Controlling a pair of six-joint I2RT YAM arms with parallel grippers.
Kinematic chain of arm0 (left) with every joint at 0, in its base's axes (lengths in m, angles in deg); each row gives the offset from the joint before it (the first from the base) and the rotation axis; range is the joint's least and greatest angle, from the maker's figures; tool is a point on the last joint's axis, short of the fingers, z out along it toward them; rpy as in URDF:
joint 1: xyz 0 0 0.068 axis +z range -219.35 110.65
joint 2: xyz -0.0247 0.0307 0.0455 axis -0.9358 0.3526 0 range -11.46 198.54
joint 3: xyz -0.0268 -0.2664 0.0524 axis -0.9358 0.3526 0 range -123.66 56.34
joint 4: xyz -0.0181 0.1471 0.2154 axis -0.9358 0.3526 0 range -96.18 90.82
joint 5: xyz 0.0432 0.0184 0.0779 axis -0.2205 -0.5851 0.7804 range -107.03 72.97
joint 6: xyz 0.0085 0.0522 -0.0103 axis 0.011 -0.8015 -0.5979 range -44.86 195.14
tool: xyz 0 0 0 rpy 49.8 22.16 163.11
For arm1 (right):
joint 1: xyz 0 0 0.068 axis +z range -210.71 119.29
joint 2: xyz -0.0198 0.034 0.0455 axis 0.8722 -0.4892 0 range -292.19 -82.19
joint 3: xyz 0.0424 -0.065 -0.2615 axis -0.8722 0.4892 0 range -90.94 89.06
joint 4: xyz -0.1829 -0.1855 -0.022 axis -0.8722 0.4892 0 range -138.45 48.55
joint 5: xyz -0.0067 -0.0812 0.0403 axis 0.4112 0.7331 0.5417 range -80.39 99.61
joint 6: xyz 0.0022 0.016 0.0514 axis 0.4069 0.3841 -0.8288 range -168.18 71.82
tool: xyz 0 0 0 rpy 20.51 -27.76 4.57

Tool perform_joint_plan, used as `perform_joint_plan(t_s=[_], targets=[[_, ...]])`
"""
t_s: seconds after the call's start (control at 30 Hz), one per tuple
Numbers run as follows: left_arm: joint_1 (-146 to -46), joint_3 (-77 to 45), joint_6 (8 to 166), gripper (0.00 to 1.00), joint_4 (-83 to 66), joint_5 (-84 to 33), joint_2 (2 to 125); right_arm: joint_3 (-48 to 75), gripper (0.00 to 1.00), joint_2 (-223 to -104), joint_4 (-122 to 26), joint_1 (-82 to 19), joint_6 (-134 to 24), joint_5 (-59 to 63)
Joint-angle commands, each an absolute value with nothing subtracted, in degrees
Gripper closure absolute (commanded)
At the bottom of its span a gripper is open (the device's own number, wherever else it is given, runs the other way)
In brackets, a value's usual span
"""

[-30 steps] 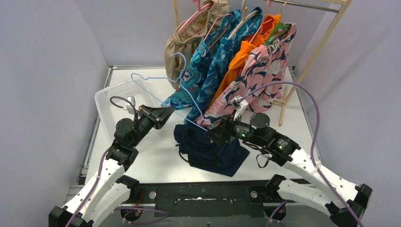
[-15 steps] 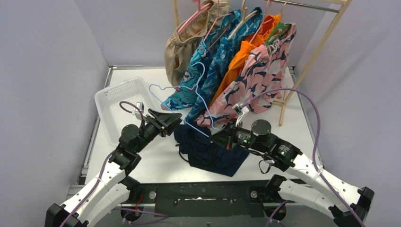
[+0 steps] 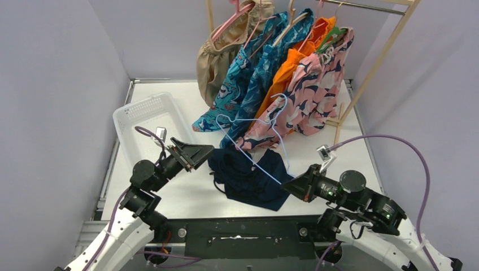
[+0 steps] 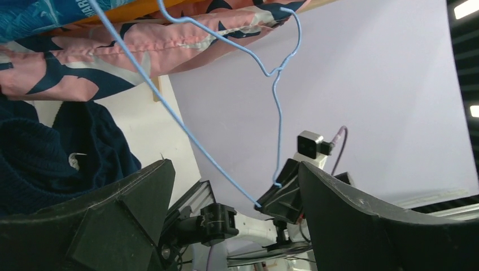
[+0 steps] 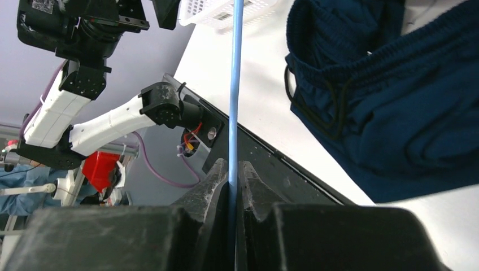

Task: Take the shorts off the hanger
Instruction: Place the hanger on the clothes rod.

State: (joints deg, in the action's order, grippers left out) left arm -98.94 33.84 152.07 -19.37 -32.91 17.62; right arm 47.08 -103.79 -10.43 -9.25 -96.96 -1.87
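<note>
Navy shorts (image 3: 244, 183) crumpled on table (image 3: 186, 192) (waistband gathered).

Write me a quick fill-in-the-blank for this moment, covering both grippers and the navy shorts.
1. The right gripper has its fingers shut on a thin blue wire ____.
2. The navy shorts lie crumpled on the ____, clear of that wire.
3. The left gripper is ____ and holds nothing.
Missing words: hanger; table; open.
</note>
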Motion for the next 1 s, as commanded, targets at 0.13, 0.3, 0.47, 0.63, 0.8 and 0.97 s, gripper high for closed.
perform_joint_plan(t_s=[0.13,0.3,0.47,0.63,0.8,0.97], targets=[[-99.15,29.78,143.89,0.19,-18.31,-35.16,21.87,32.77,1.00,-100.88,4.65,-10.00,-94.74,0.90],[-99.15,27.62,141.30,0.19,-18.29,-35.99,24.61,23.35,1.00,-98.98,9.89,-12.86,-91.92,8.46],[-99.08,27.83,141.26,0.19,-19.09,-35.83,26.08,20.17,1.00,-95.95,7.00,-16.24,-89.25,12.48],[-99.15,27.87,141.19,0.19,-19.87,-36.06,27.30,19.39,1.00,-97.25,3.54,-21.88,-84.99,19.17],[-99.15,27.87,141.34,0.19,-19.96,-35.43,27.66,21.37,1.00,-95.65,-2.96,-28.10,-82.55,26.23],[-99.07,27.49,141.07,0.19,-20.36,-35.46,29.15,22.70,1.00,-98.31,-3.48,-30.60,-81.32,29.53]])
